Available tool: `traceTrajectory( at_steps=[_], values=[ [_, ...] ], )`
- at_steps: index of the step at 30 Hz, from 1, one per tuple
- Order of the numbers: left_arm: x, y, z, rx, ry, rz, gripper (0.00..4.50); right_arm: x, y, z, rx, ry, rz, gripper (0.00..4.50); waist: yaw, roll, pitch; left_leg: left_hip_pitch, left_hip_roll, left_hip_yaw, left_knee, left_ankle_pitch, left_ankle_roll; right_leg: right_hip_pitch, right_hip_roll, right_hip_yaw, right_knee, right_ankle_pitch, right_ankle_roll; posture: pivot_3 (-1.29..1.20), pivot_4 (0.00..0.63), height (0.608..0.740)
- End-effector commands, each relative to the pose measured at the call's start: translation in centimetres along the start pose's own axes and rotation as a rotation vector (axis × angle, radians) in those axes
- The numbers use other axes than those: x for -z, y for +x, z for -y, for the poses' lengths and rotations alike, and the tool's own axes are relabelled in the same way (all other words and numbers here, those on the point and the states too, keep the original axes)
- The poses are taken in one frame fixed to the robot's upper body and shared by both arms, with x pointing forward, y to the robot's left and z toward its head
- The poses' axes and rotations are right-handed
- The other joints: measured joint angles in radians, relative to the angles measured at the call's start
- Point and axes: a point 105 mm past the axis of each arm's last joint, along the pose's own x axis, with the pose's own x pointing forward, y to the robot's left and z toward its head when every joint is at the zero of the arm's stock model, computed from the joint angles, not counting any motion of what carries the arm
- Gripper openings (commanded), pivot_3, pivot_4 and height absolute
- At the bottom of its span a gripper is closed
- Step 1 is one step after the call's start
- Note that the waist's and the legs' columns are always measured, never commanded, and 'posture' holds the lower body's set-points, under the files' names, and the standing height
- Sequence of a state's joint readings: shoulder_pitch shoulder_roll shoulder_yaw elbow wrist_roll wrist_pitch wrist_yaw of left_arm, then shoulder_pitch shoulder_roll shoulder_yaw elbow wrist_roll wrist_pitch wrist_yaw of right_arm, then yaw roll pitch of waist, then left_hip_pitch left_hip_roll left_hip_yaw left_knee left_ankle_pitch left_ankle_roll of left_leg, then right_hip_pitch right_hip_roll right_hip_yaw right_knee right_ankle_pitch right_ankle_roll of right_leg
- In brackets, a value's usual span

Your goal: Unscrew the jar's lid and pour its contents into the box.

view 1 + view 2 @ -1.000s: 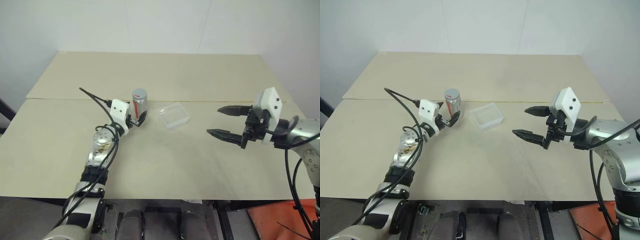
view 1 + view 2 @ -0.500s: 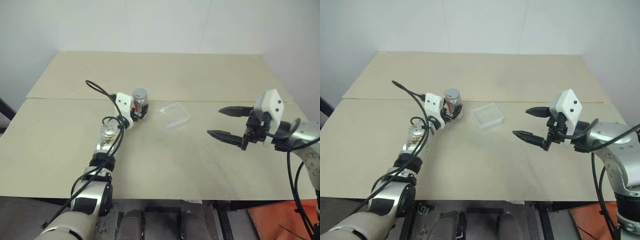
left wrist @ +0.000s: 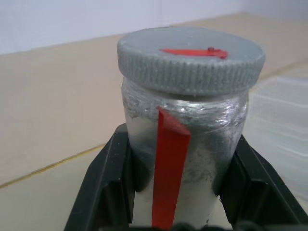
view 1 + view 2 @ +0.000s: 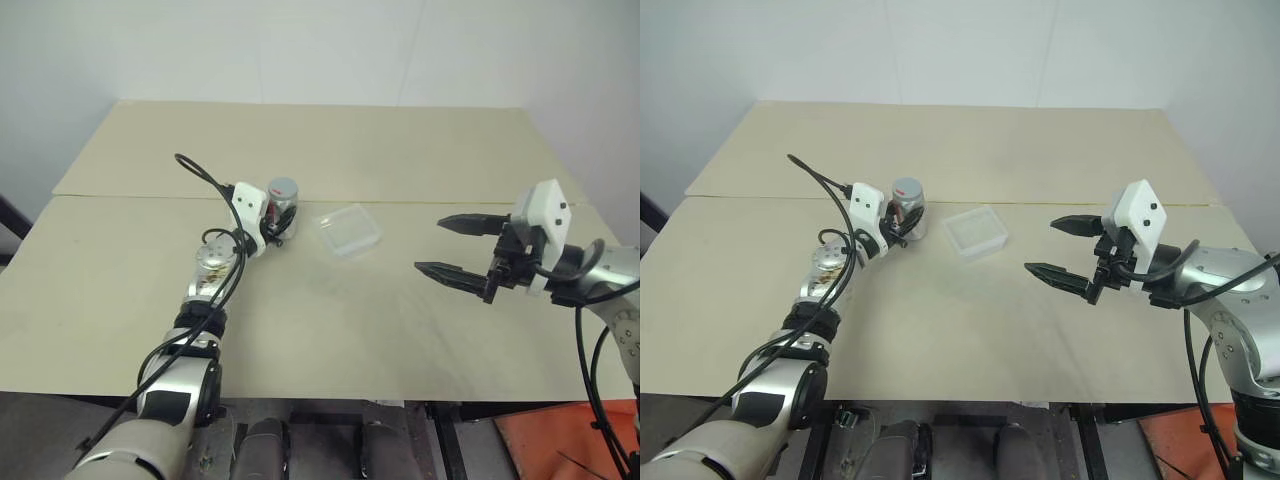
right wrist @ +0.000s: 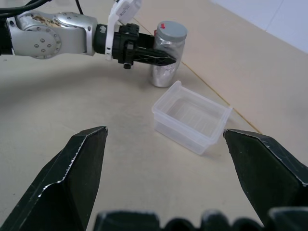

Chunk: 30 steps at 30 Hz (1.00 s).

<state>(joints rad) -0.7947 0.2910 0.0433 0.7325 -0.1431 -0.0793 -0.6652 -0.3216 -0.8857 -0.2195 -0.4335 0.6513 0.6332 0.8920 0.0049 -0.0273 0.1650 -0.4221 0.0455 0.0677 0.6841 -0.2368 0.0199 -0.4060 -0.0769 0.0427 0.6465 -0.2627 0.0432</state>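
The jar [image 4: 282, 210] stands upright on the table, silvery with a red strip down its side. The grey lid [image 3: 190, 57] with a red mark sits screwed on top. My left gripper [image 4: 279, 222] is shut on the jar, its black fingers [image 3: 103, 192] pressing both sides below the lid. The contents are hidden inside the jar. The box [image 4: 350, 230], clear and shallow, lies just right of the jar and apart from it. My right gripper [image 4: 430, 244] hovers open over the table right of the box, holding nothing.
The beige table [image 4: 330, 330] has a seam [image 4: 130, 198] running across behind the jar and box. A black cable [image 4: 205, 178] loops up from my left wrist. The table's right edge lies near my right arm.
My left gripper has closed from open around the jar to shut on it, and its wrist has swung toward the right. The right gripper has stayed put.
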Motion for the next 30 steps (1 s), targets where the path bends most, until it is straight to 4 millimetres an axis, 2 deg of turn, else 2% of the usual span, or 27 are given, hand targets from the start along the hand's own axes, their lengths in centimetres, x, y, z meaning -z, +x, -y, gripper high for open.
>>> traceTrajectory(
  at_steps=[1,4,7,12,20,26,30],
  values=[
    [-4.6,-1.2,0.4,0.188,0.04,0.095,1.9,-2.4,0.6,-0.4,-0.029,-0.049,0.089,4.5,-0.006,0.0,0.0,0.0,0.0,0.0,0.0,0.0,0.0,0.0,0.0,0.0,0.0,0.0,0.0,0.0,0.15,0.74],
    [-6.8,-3.4,1.0,0.373,0.023,0.116,1.9,-3.8,2.0,-0.5,-0.057,-0.035,0.159,4.5,-0.015,0.0,0.0,0.0,0.0,0.0,0.0,0.0,0.0,0.0,0.0,0.0,0.001,0.0,0.0,0.0,0.15,0.74],
    [-8.4,-5.3,2.1,0.538,0.008,0.122,1.9,-6.2,4.2,-1.0,-0.07,0.012,0.246,4.5,-0.023,0.0,0.0,0.001,0.001,-0.001,0.0,0.0,-0.001,0.0,0.0,0.0,0.001,0.0,0.0,0.0,0.15,0.74],
    [-10.6,-7.3,3.8,0.707,0.015,0.137,1.9,-9.3,7.1,-2.0,-0.107,0.072,0.294,4.5,-0.017,0.0,0.0,0.0,0.002,-0.003,0.0,0.0,-0.001,-0.001,0.001,0.0,0.001,0.0,0.0,0.0,0.15,0.74],
    [-11.1,-6.1,5.8,0.748,-0.011,0.186,1.9,-11.0,9.9,-3.2,-0.193,0.079,0.261,4.5,-0.006,0.001,0.0,-0.001,0.001,-0.001,0.001,0.0,0.0,-0.001,0.0,-0.001,0.001,0.0,0.0,0.0,0.15,0.74],
    [-10.9,-5.4,6.9,0.782,-0.001,0.196,1.9,-10.3,11.8,-3.0,-0.174,0.098,0.198,4.5,-0.013,0.001,0.0,-0.002,0.001,-0.001,0.001,0.0,0.0,-0.002,0.0,-0.001,0.002,0.0,0.0,0.0,0.15,0.74],
    [-10.8,-5.2,7.0,0.779,0.001,0.199,1.9,-10.0,12.1,-2.8,-0.153,0.111,0.18,4.5,-0.017,0.001,0.0,-0.002,0.001,-0.001,0.001,0.0,0.0,-0.002,0.0,-0.001,0.002,0.0,0.0,0.0,0.15,0.74]
  ],
)
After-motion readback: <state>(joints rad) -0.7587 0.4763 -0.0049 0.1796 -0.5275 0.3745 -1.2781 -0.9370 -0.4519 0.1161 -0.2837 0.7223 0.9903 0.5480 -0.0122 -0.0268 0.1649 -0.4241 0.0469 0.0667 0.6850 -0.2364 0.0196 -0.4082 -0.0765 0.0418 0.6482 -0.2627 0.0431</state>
